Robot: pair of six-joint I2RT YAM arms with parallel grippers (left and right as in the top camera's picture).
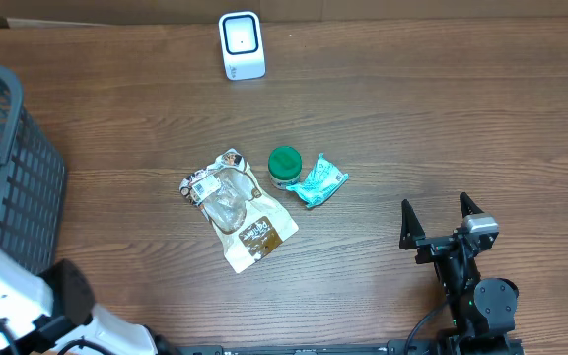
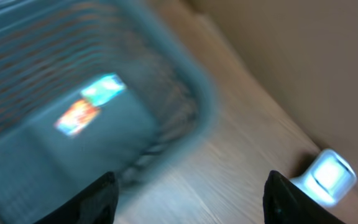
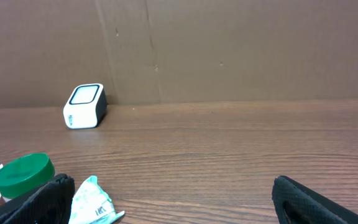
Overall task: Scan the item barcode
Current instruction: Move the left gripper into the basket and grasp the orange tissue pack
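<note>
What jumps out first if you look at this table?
Three small things huddle in the middle: a crinkly bag, a green-lidded jar and a teal packet. A white scanner stands at the far edge, and a dark basket sits at the left.

A brown wooden table [image 1: 412, 118] with fine dark grain running left to right filled the scene. Along its far edge stood a plain tan cardboard wall [image 3: 241, 50], creased by one upright seam [image 3: 153, 56] left of centre. The light was soft and even, leaving only faint shadows on the wood.
</note>
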